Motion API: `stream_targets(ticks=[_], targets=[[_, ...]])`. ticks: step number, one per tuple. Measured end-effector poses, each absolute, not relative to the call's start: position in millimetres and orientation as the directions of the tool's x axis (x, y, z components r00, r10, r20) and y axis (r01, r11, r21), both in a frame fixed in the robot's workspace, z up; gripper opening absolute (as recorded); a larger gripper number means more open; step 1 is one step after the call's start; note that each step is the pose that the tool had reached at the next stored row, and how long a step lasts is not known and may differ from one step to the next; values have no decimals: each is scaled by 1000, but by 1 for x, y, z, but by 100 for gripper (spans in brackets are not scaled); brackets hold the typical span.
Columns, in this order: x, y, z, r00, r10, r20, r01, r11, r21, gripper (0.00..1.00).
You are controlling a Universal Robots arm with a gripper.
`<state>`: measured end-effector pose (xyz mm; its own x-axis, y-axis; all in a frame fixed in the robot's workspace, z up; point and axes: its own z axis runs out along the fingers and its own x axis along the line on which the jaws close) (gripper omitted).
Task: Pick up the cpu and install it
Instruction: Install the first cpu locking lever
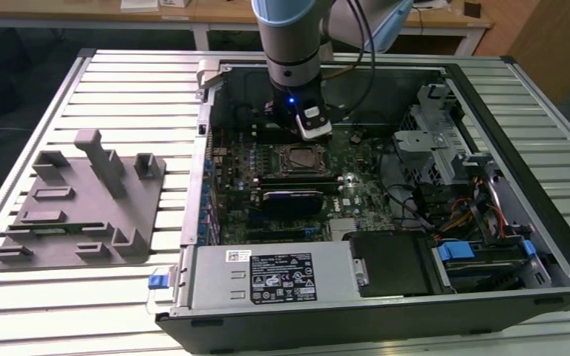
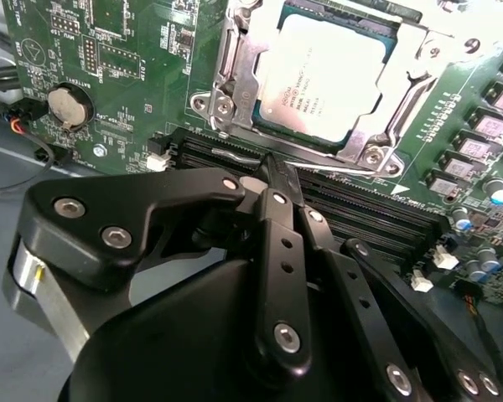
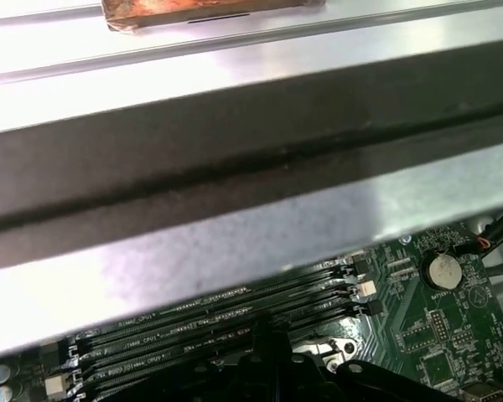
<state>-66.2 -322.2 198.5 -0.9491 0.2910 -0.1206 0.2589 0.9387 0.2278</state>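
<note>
Silvery cpu (image 2: 331, 77) sits seated in its metal socket frame (image 2: 235, 79) on the green motherboard (image 2: 109, 50), upper centre of the second wrist view. Black gripper (image 2: 277, 172) hangs just beside it over the RAM slots (image 2: 360, 213), fingers closed together, holding nothing.

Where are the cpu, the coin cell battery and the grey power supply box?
cpu (image 2: 331, 77): second wrist view, middle of its silvery top.
coin cell battery (image 2: 70, 105): second wrist view, its round face.
grey power supply box (image 1: 216, 278): exterior view, bare metal beside the label.
</note>
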Motion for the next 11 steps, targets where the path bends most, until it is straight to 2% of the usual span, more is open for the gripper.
stream_targets(ticks=[11], targets=[[-66, -323, 196, -947, 298, -123, 266, 937, 228, 11]])
